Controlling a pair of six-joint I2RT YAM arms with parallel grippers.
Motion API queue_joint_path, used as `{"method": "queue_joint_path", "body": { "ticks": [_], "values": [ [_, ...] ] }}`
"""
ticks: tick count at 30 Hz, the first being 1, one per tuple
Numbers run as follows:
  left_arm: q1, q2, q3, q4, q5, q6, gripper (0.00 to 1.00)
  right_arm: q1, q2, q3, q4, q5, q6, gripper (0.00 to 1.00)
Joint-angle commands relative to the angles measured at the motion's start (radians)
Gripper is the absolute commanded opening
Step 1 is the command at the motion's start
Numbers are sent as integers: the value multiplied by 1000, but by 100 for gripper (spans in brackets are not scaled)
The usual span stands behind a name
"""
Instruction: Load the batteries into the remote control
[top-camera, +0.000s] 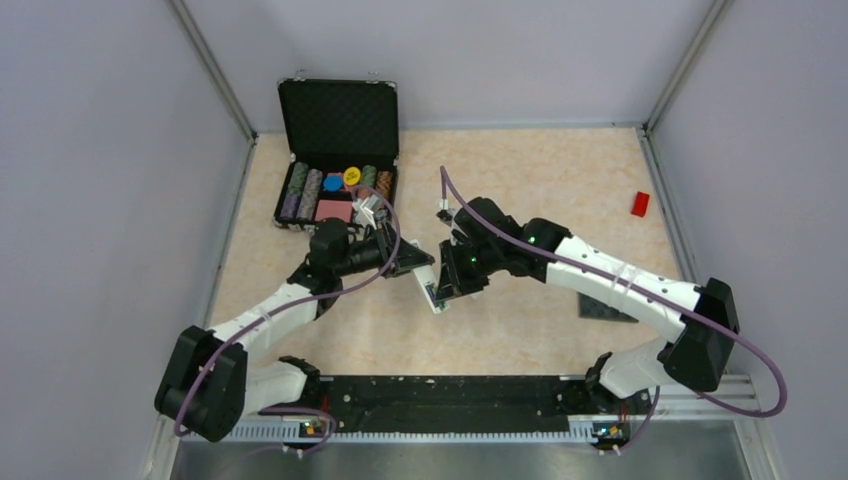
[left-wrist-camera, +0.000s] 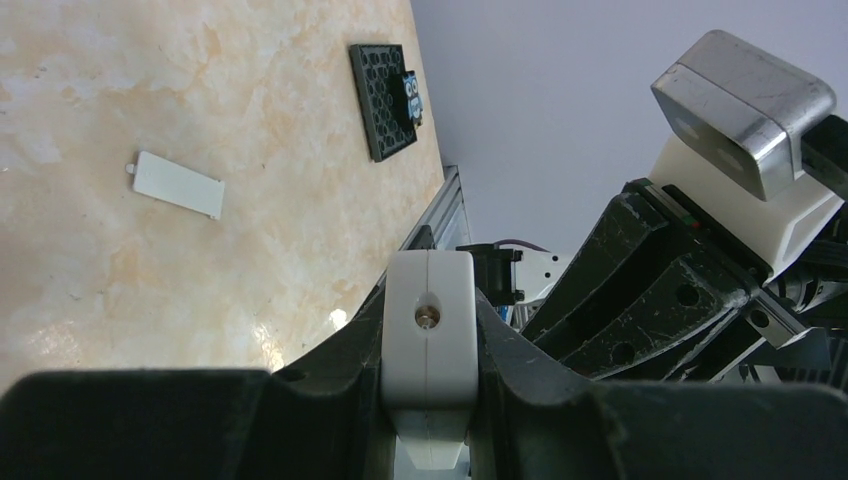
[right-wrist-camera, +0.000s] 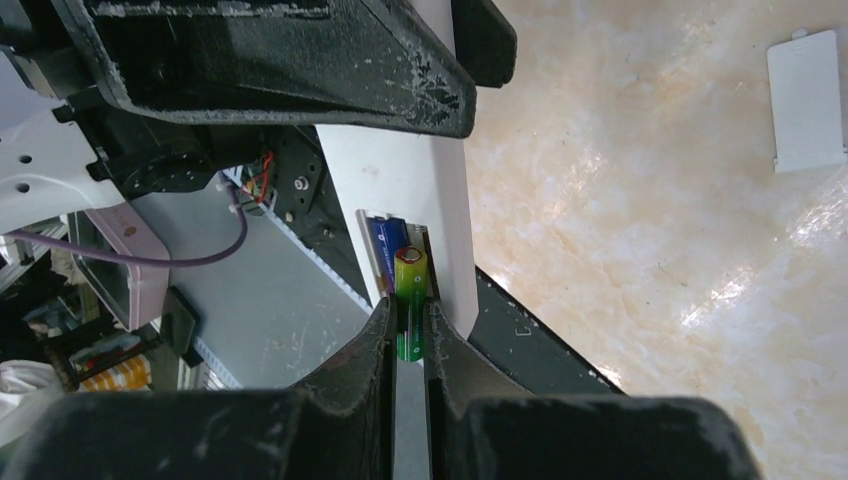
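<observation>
My left gripper (top-camera: 408, 262) is shut on the white remote control (top-camera: 433, 291) and holds it above the table at the middle. In the left wrist view the remote (left-wrist-camera: 430, 320) shows end-on, clamped between the jaws of that gripper (left-wrist-camera: 430, 345). My right gripper (right-wrist-camera: 410, 322) is shut on the green battery (right-wrist-camera: 411, 290). The battery's tip lies in the remote's (right-wrist-camera: 400, 175) open recess, beside the dark blue battery (right-wrist-camera: 384, 243) that sits in it. In the top view the right gripper (top-camera: 456, 277) is right against the remote.
The white cover plate (right-wrist-camera: 806, 100) lies flat on the table, also in the left wrist view (left-wrist-camera: 178, 184). An open black case (top-camera: 338, 120) of chips stands at the back left. A red block (top-camera: 640, 203) lies far right. A black plate (top-camera: 606, 308) lies by the right arm.
</observation>
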Motion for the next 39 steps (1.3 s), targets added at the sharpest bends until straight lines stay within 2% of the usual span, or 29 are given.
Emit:
{"method": "queue_joint_path", "body": {
  "ticks": [1,6,11,17,29,37,39],
  "values": [
    [-8,9,15,35,13,7,0,10,31,62,-20,47,-11,0],
    [-8,10,16,20,15,3,0,11,52,80,-48,74,-22,1],
    [-8,20,18,19,10,-2,0,11,65,98,-65,74,-35,10],
    [-7,36,20,21,3,-4,0,11,59,129,-90,90,-40,16],
    [-6,50,27,27,-10,-5,0,10,53,123,-95,65,-34,18],
    [-7,55,33,46,-20,-26,0,11,14,115,-92,103,-10,18],
    [-6,52,36,59,-20,-46,0,11,-17,94,-71,125,1,23]
  ]
}}
